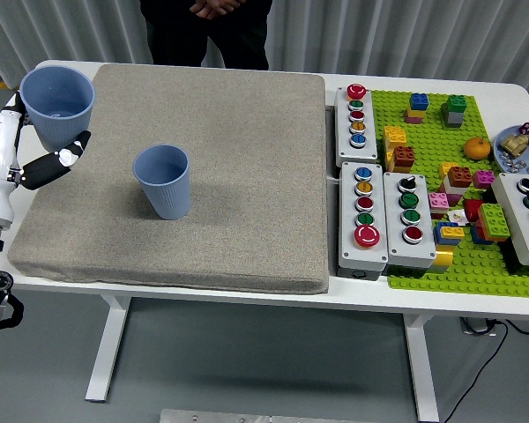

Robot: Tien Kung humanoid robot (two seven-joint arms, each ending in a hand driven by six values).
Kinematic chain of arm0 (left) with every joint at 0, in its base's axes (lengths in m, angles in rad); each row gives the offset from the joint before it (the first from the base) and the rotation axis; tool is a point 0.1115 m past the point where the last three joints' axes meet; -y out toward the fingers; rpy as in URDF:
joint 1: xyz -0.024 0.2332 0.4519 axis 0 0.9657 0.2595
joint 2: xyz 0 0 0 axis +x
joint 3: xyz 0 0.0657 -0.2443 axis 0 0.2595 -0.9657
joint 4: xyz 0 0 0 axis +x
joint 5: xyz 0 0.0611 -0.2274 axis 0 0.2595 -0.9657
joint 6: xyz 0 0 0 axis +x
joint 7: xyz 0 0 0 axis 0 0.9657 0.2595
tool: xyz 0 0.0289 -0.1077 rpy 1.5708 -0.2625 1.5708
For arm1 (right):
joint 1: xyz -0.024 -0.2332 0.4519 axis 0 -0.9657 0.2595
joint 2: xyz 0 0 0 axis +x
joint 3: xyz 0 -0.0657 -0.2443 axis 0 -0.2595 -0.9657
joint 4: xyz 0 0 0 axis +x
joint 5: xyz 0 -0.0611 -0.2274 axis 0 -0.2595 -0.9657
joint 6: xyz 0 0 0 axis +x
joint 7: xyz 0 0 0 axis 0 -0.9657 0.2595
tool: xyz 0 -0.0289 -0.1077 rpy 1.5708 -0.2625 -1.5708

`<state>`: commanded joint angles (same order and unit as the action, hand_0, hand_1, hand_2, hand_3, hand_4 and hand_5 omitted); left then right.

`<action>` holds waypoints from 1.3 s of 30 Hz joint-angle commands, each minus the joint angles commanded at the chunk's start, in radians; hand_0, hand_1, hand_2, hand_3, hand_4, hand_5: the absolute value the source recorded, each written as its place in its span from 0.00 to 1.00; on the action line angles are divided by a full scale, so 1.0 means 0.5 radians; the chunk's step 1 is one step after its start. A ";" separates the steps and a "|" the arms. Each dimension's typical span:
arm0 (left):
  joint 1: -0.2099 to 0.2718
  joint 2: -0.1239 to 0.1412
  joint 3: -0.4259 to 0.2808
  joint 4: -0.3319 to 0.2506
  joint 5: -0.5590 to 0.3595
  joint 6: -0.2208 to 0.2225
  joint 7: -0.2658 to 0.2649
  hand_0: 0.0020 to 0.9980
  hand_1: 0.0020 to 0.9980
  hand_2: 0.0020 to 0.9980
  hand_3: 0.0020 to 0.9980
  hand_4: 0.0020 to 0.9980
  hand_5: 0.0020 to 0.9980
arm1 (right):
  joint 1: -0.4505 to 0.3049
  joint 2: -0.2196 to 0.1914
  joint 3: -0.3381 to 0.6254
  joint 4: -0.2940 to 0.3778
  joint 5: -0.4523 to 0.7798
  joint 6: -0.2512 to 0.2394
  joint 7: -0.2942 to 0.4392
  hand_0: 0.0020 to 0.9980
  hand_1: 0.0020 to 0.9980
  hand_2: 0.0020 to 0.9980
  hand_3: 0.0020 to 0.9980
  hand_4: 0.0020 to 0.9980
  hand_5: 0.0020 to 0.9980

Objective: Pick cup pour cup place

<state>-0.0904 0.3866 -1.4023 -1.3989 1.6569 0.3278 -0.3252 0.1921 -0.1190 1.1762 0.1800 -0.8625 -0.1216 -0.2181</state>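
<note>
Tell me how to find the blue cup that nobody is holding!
Look at the big grey mat covering the left part of the white table. A blue cup stands upright on it, left of the middle. The other blue cup is lifted at the mat's far left edge, in the robot's left hand; this one stands alone, untouched.

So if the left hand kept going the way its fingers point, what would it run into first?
The left hand, holding a cup, points right across the mat. The standing cup seems nearest, though depth is unclear.
</note>
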 joint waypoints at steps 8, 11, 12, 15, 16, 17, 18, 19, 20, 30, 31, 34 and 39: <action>-0.033 0.051 0.067 -0.043 0.297 0.034 0.031 0.41 0.48 0.56 0.61 0.40 0.00 | -0.004 -0.004 -0.005 0.000 0.009 -0.003 0.002 0.74 0.71 0.73 0.64 0.22 0.41; -0.045 0.064 0.085 -0.037 0.448 0.055 0.047 0.41 0.48 0.56 0.61 0.40 0.00 | -0.008 -0.004 -0.009 0.000 0.014 -0.004 0.003 0.74 0.71 0.73 0.64 0.22 0.41; -0.052 0.072 0.094 -0.035 0.513 0.066 0.057 0.41 0.48 0.56 0.61 0.40 0.00 | -0.011 -0.005 -0.011 0.000 0.015 -0.004 0.003 0.74 0.71 0.73 0.64 0.22 0.41; -0.074 0.097 0.123 -0.026 0.698 0.094 0.077 0.41 0.48 0.56 0.61 0.40 0.00 | -0.017 -0.005 -0.012 0.000 0.016 -0.005 0.003 0.74 0.71 0.73 0.64 0.22 0.40; -0.084 0.113 0.142 -0.018 0.745 0.102 0.078 0.41 0.48 0.56 0.61 0.40 0.00 | -0.019 -0.005 -0.013 0.000 0.015 -0.005 0.003 0.74 0.71 0.73 0.64 0.22 0.40; -0.088 0.121 0.150 -0.014 0.779 0.105 0.079 0.41 0.48 0.56 0.61 0.40 0.00 | -0.021 -0.005 -0.013 0.000 0.015 -0.005 0.003 0.74 0.71 0.73 0.64 0.22 0.40; -0.093 0.132 0.160 -0.011 0.804 0.111 0.081 0.41 0.48 0.56 0.61 0.40 0.00 | -0.022 -0.006 -0.015 0.000 0.017 -0.006 0.003 0.74 0.71 0.73 0.64 0.22 0.40; -0.099 0.146 0.171 -0.008 0.838 0.117 0.083 0.41 0.48 0.56 0.61 0.40 0.00 | -0.023 -0.006 -0.016 0.000 0.020 -0.006 0.004 0.74 0.71 0.73 0.64 0.22 0.40; -0.110 0.170 0.190 -0.003 0.868 0.133 0.087 0.41 0.48 0.56 0.61 0.40 0.00 | -0.026 -0.006 -0.019 0.000 0.025 -0.007 0.004 0.74 0.71 0.73 0.64 0.22 0.40; -0.200 0.296 0.284 0.029 0.968 0.191 0.113 0.41 0.47 0.55 0.61 0.38 0.00 | -0.021 -0.011 -0.028 0.000 0.047 -0.011 0.010 0.74 0.71 0.73 0.64 0.22 0.40; -0.214 0.312 0.301 0.035 0.973 0.200 0.113 0.41 0.47 0.55 0.61 0.38 0.00 | -0.019 -0.012 -0.031 0.000 0.052 -0.011 0.011 0.74 0.71 0.73 0.64 0.22 0.40; -0.241 0.342 0.334 0.050 0.996 0.227 0.117 0.41 0.47 0.55 0.60 0.38 0.00 | -0.015 -0.013 -0.034 0.000 0.057 -0.012 0.011 0.74 0.71 0.73 0.64 0.22 0.40; -0.265 0.381 0.386 0.082 1.018 0.288 0.104 0.41 0.46 0.54 0.60 0.37 0.00 | -0.013 -0.014 -0.036 0.000 0.063 -0.014 0.012 0.74 0.71 0.73 0.64 0.23 0.40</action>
<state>-0.2231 0.5772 -1.2091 -1.3576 2.1661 0.4720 -0.2729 0.1857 -0.1260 1.1580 0.1800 -0.8310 -0.1285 -0.2123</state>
